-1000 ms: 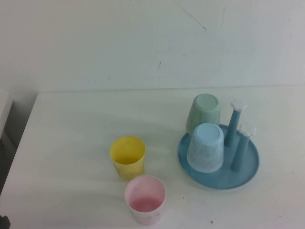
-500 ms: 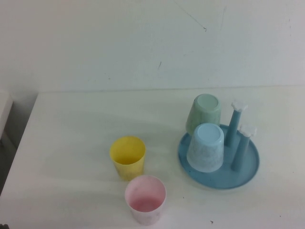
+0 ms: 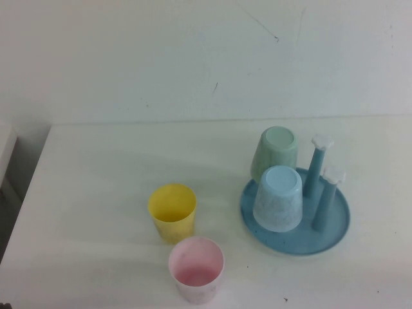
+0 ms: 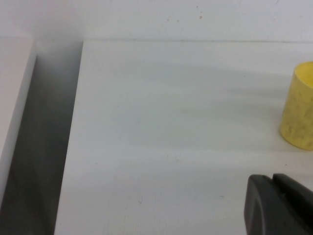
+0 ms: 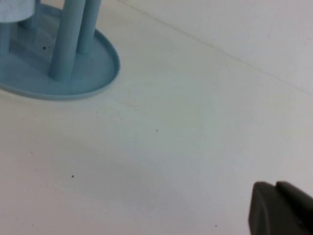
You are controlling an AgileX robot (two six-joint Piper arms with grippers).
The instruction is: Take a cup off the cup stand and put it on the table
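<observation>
The pale pink cup (image 3: 196, 269) stands upright on the white table (image 3: 96, 167) near the front edge, apart from the cup stand (image 3: 335, 226). The blue stand holds an upturned light blue cup (image 3: 278, 198), an upturned green cup (image 3: 275, 153) and two bare pegs with white caps (image 3: 320, 143). My left gripper (image 4: 272, 178) is shut and empty, low over the table's left part. My right gripper (image 5: 275, 185) is shut and empty, over bare table to the right of the stand (image 5: 93, 73). Neither gripper shows in the high view.
A yellow cup (image 3: 172, 212) stands upright just behind the pink cup; it also shows in the left wrist view (image 4: 299, 107). The table's left edge (image 4: 73, 147) drops to a dark gap beside a white ledge. A white wall rises behind the table.
A dark bit of my left arm at the bottom left corner of the high view has slid almost out of sight. The cups and the stand have not moved.
</observation>
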